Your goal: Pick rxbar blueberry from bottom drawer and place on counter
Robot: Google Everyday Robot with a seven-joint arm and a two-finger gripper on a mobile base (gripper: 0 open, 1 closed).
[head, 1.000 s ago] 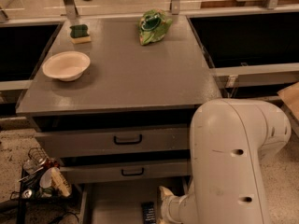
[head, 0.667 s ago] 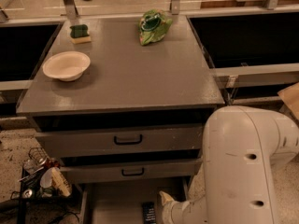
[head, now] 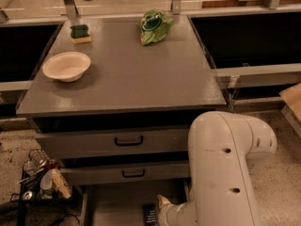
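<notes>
Down near the floor, the gripper [head: 163,206] sits inside the open bottom drawer [head: 115,204], at the end of the bulky white arm [head: 225,168] that bends down across the cabinet's right front. It is just beside the rxbar blueberry [head: 150,215], on the bar's right; it is released, but from where I stand I cannot tell whether it is touching the bar, since most of it is cut off at the lower edge.

One bar is all I can see in that drawer, a dark wrapper lying flat on the grey tray floor, near the front and towards the right.

Three drawers in total: the top drawer [head: 84,142] and the middle drawer [head: 94,174] are both pushed in, each with one black handle [head: 129,141], two handles altogether.

Up on the counter [head: 141,74] are three things, well apart from one another: one pale bowl [head: 67,66] near the left edge, one green sponge [head: 80,33] at the back left, and one crumpled green chip bag [head: 154,26] at the back, right of centre.

One wire basket [head: 35,180] of clutter stands on the floor to the left.
</notes>
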